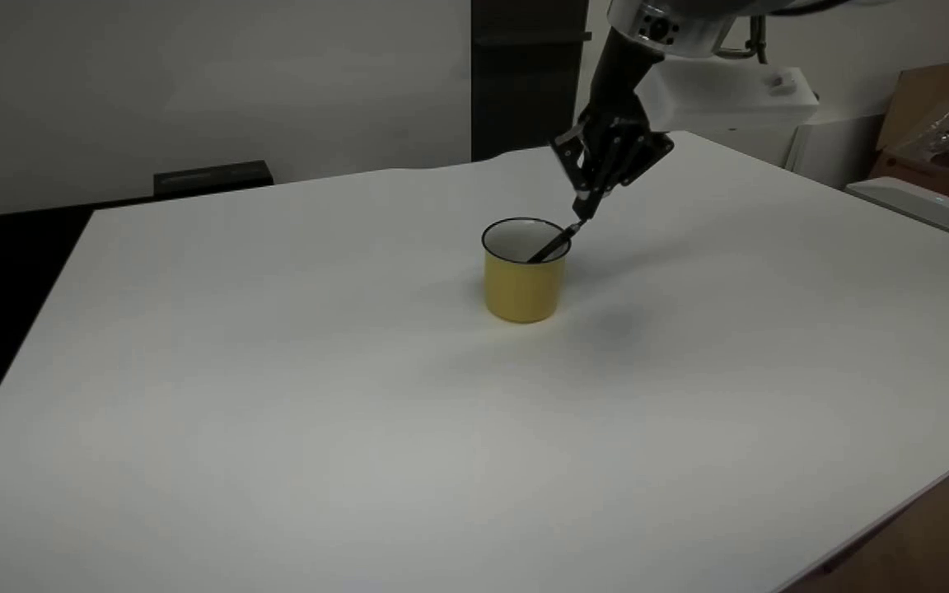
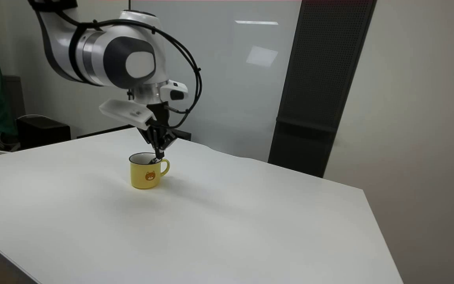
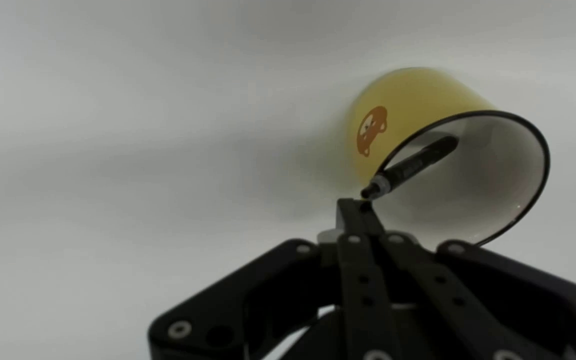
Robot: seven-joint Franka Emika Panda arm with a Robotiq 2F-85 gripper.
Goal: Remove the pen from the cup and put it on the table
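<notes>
Wrist view: the dark pen (image 3: 413, 166) leans in the yellow cup (image 3: 418, 105) — the hand (image 3: 360, 201) sits closed up at the pen's upper end, though I cannot tell whether it grips. In an exterior view the cup stands upright on the bench (image 1: 277, 371) — well in from the left edge.

You have open approach across the table (image 1: 293, 395) on every side of the cup (image 1: 524, 292), as both exterior views show. At the gripper (image 3: 359, 201), your downward path is obstructed by the cup's rim (image 3: 547, 160) and the pen (image 3: 414, 165) leaning across it. The handle (image 2: 168, 167) juts out near the gripper, restricting that flank. Within the cup, your free room lies away from the pen. In an exterior view, a dark panel (image 2: 317, 83) bars passage beyond the table's edge.
</notes>
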